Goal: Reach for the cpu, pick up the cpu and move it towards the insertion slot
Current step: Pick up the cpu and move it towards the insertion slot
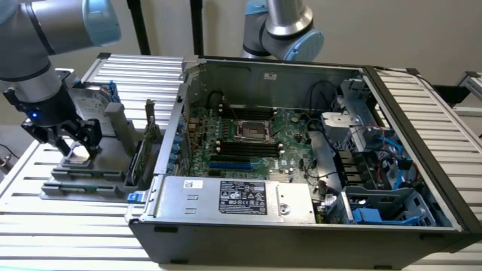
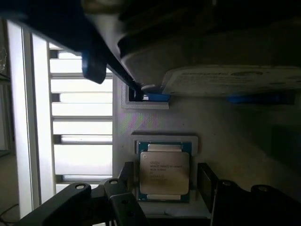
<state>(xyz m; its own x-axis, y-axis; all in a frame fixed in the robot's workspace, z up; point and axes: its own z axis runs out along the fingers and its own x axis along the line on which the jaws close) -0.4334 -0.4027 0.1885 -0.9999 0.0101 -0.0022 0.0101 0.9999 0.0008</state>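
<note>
Hand (image 2: 165, 182) nearest, directly above the cpu (image 2: 164, 168), which lies flat in its grey holder (image 2: 235, 136); I read the jaws as open, straddling two opposite edges. Insertion slot (image 1: 254, 131) lies well apart, toward the exterior view's right.

Robotics lab; opened computer case (image 1: 301, 240) on slatted bench (image 1: 68, 226)

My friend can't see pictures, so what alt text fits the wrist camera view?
A small square chip with a silvery metal top, the cpu, lies flat in a grey tray, between the open black gripper's two fingers. Nearby sits a silver hard drive with blue rails.
</note>
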